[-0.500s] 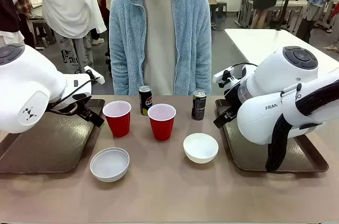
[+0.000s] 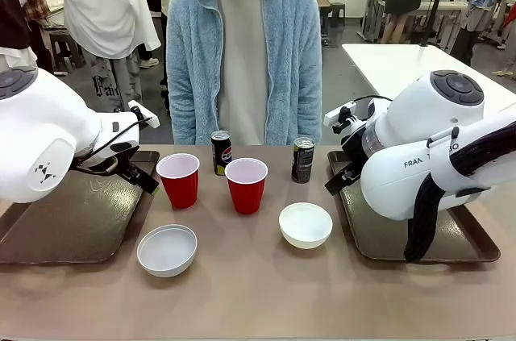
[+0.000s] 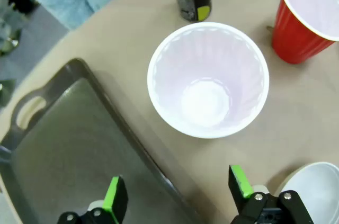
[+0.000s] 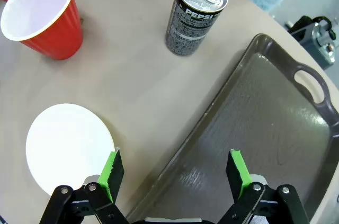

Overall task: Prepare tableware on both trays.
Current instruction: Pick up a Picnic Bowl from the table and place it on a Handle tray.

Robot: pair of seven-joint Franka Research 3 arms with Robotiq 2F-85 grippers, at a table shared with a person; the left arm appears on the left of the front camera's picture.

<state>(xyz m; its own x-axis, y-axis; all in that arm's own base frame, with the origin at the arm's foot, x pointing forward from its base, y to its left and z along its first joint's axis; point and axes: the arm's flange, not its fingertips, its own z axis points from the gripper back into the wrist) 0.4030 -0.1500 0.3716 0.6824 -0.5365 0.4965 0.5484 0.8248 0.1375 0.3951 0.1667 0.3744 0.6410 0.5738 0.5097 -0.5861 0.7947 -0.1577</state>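
The left tray (image 2: 56, 228), dark brown with a raised rim and a handle slot, is lying bare on the table (image 2: 258, 301). The left gripper (image 3: 177, 184) is hanging over the tray's inner edge, its green-padded fingers (image 3: 115, 197) spread wide and gripping nothing. One finger is sitting above the tray, the other above the table beside the left bowl (image 2: 167, 249), which is shallow, round and white.

Just ahead of those fingertips the left cup (image 3: 208, 81) is standing upright and empty, red outside and ribbed white inside. Beyond it the left can (image 2: 221, 152), small and dark, is standing upright. The right cup (image 2: 246, 185), a match for the first, is standing near them.

All six pieces are resting on the table between the trays, likely so each arm can reach one cup, one bowl and one can. Nothing is sitting on a tray yet.

The right can (image 4: 196, 15), lettered Pepsi under a silver top, is standing ahead of the right gripper (image 4: 175, 168). Its fingers are also spread wide and empty. The right bowl (image 4: 69, 150) is lying just beside one finger. The other finger is hanging above the bare right tray (image 4: 265, 128).
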